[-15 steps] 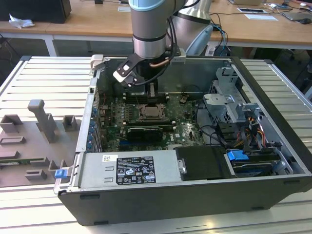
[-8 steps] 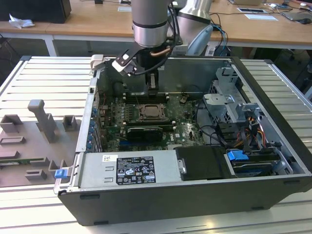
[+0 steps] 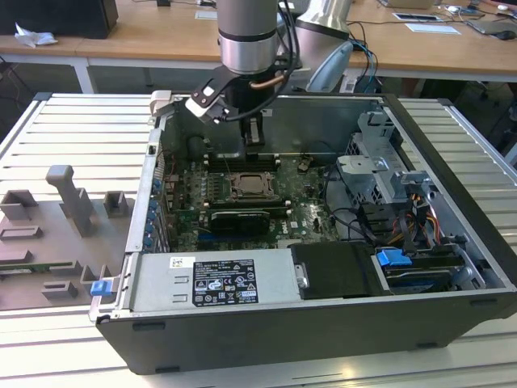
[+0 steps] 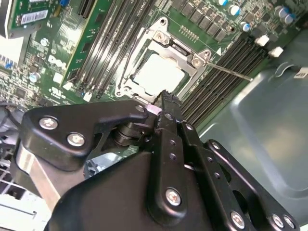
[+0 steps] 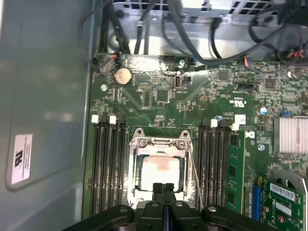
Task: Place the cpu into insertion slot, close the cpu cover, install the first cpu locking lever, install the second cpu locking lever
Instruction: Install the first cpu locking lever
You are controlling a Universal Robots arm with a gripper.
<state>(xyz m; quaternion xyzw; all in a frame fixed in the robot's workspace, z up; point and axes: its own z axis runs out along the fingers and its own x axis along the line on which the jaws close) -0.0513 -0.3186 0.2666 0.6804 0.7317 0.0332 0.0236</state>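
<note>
We are recording an open computer case (image 3: pixel 242 339) with the green motherboard (image 3: pixel 311 206) lying flat inside. The arm is reaching down over it, and the gripper (image 3: pixel 252 136) is hanging just above the insertion slot (image 3: pixel 250 187).

In the first wrist view the gripper (image 5: pixel 163 186) is showing its two fingers pressed together, with nothing between them. They are hovering at one edge of the socket. The cpu cover (image 5: pixel 159 143) is lying down over the socket. The cpu (image 5: pixel 161 171) is sitting inside the cover's window, pale face up, just ahead of the tip.

One locking lever (image 5: pixel 195 173), a thin rod, is running alongside the socket next to the memory slots (image 5: pixel 214 163). Its long axis is nearly parallel to them, off to one side of the fingertips. We are judging it unlatched.
</note>
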